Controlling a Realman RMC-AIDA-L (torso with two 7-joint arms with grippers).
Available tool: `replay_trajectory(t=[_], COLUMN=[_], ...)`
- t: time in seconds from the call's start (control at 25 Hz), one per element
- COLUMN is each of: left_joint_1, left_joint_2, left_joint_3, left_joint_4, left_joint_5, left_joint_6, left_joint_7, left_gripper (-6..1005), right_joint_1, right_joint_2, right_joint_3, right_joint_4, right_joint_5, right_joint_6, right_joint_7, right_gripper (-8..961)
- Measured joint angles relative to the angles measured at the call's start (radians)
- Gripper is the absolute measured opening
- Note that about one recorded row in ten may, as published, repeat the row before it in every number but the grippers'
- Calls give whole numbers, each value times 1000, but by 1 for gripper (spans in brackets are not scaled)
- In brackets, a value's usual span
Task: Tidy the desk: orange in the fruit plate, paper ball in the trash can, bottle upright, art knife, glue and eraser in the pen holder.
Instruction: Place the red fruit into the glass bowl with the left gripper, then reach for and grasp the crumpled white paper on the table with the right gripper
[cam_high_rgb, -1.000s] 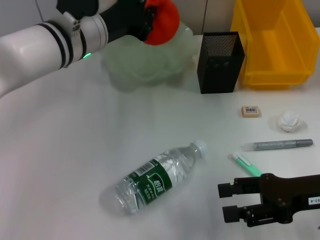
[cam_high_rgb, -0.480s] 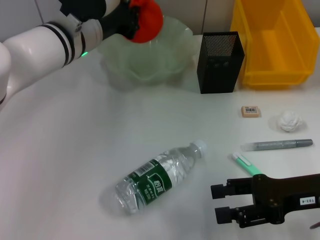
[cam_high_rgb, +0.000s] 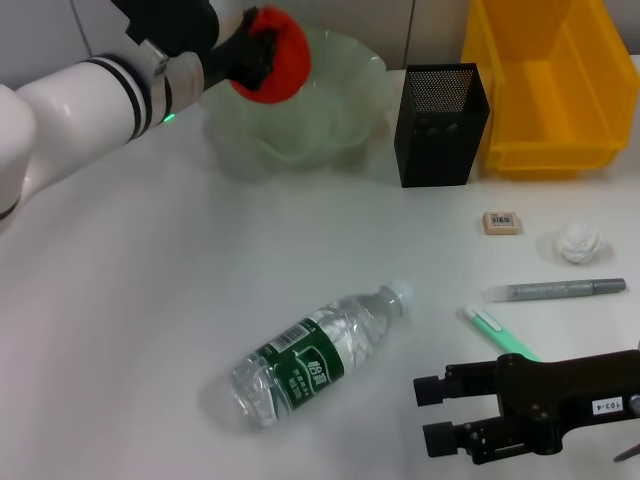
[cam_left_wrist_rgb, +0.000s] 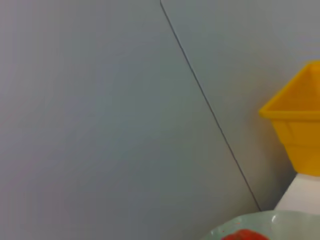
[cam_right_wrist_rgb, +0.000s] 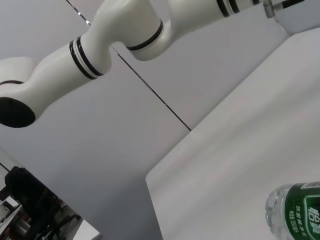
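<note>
My left gripper (cam_high_rgb: 250, 58) is shut on the red-orange orange (cam_high_rgb: 278, 60), holding it above the left side of the pale green fruit plate (cam_high_rgb: 335, 120). A sliver of the orange (cam_left_wrist_rgb: 245, 235) and the plate rim (cam_left_wrist_rgb: 260, 222) show in the left wrist view. The bottle (cam_high_rgb: 318, 356) lies on its side mid-table, also seen as the bottle (cam_right_wrist_rgb: 295, 215). My right gripper (cam_high_rgb: 432, 414) is open, held above the table just right of the bottle. The eraser (cam_high_rgb: 501, 222), paper ball (cam_high_rgb: 580, 242), grey art knife (cam_high_rgb: 555, 290) and green-white glue (cam_high_rgb: 492, 328) lie at the right. The black pen holder (cam_high_rgb: 441, 125) stands beside the yellow trash can (cam_high_rgb: 545, 90).
The wall runs close behind the plate, pen holder and trash can. The trash can corner (cam_left_wrist_rgb: 295, 125) shows in the left wrist view. My white left arm (cam_high_rgb: 80, 110) spans the upper left of the table and also appears as the left arm (cam_right_wrist_rgb: 125, 35).
The left gripper has carried the orange leftward and slightly down over the plate. The right gripper has slid left toward the bottle.
</note>
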Motion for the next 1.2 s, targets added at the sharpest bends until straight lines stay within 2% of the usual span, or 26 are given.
replay_trajectory(t=[0.28,0.6,0.68,0.72,0.76,0.8,0.84,0.88,0.92,0.96,1.04,1.08,1.12,1.16,1.2], left_joint_1=[0,8,8,60,60,159,159,188,259,259,346,365,410,410,438], left_joint_2=[0,0,0,0,0,2,2,4,8,8,11,12,12,12,13], left_joint_3=[49,71,71,85,85,86,86,84,74,74,27,10,-48,-48,-107], left_joint_4=[-5,-8,-8,64,64,214,214,247,337,337,440,462,507,507,532], left_joint_5=[1,1,1,-4,-4,-5,-5,-5,-5,-5,-5,-5,-5,-5,-5], left_joint_6=[-44,-68,-68,-83,-83,-57,-57,-41,21,21,156,192,313,313,436], left_joint_7=[1,2,2,-4,-4,-11,-11,-11,-12,-12,-24,-30,-61,-61,-90], left_gripper=[223,591,591,590,590,590,588,586,585,583,579,577,576,574,572], right_joint_1=[0,-1,-1,0,2,8,8,13,20,20,28,33,43,43,50], right_joint_2=[0,0,-1,-1,-1,-1,-1,-1,-1,-1,-2,-2,-3,-3,-4], right_joint_3=[-1,0,3,5,8,9,9,7,2,2,1,1,0,0,-1], right_joint_4=[13,25,22,19,13,-5,-5,-17,-41,-41,-57,-61,-71,-71,-92], right_joint_5=[0,0,0,0,1,2,2,3,3,3,3,3,3,3,3], right_joint_6=[6,23,29,34,38,43,43,43,42,42,38,37,36,36,33], right_joint_7=[-3,-13,-12,-6,2,27,27,39,55,55,62,64,71,71,80], right_gripper=[759,759,759,759,759,759,759,759,758,758,758,758,758,758,758])
